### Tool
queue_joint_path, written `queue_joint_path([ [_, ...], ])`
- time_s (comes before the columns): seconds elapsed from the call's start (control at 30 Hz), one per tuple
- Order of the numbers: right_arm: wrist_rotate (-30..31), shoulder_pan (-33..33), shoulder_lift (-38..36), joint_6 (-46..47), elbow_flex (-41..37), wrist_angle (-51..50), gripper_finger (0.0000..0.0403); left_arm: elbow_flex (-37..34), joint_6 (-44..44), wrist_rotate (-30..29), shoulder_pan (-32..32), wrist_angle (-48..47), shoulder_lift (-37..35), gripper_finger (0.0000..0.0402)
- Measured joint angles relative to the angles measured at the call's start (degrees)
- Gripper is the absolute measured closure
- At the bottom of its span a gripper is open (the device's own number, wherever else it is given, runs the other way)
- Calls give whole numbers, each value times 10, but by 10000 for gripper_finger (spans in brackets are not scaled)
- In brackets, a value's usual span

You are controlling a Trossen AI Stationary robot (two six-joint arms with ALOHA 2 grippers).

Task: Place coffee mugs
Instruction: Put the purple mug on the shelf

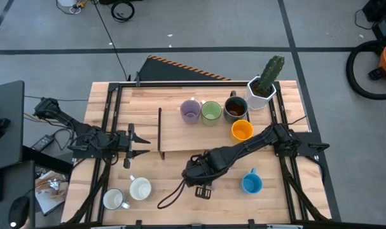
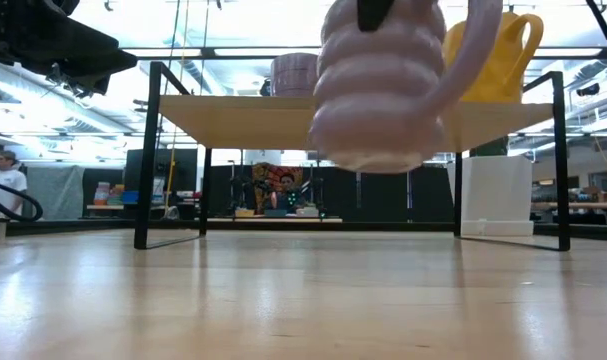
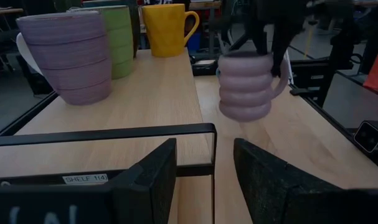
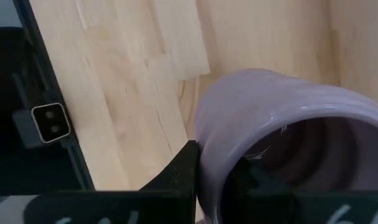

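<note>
One lilac mug (image 3: 246, 86) hung clear of the table (image 1: 288, 194), pinched by its rim in my right gripper (image 4: 217, 177); next, carrying it onto the shelf (image 3: 145, 93).

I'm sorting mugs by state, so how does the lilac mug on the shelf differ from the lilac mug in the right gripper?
The lilac mug on the shelf stands on the raised wooden shelf, while the held lilac mug hangs clear above the table in front of it.
The shelf mug is free of any gripper; the held mug is pinched at its rim by the right gripper.
The shelf mug sits beside the green mug; the held mug has no neighbour.
Both are lilac, ribbed and upright.
</note>
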Motion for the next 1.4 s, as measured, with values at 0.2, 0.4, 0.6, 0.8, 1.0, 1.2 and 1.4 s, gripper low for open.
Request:
queue_joint_path([
  [0.2, 1, -3, 0, 4, 66, -41, 359, 0, 0, 0, 0, -4, 0, 237],
  [0.4, 11, -10, -9, 4, 111, -101, 359, 0, -4, 0, 0, -7, 0, 237],
  [0.6, 16, -27, -22, -6, 111, -137, 359, 0, -4, 0, 0, -8, 0, 237],
  [0.8, 17, -43, -32, -24, 112, -132, 359, 0, -4, 0, 0, -11, 1, 237],
  [1.0, 23, -51, -57, -36, 112, -132, 359, 0, -4, 0, 0, -12, 0, 237],
  [1.2, 36, -61, -72, -37, 112, -132, 359, 0, -5, 0, 0, -12, 1, 237],
  [1.4, 38, -83, -72, -38, 112, -132, 359, 0, -5, 0, 0, -12, 1, 237],
])
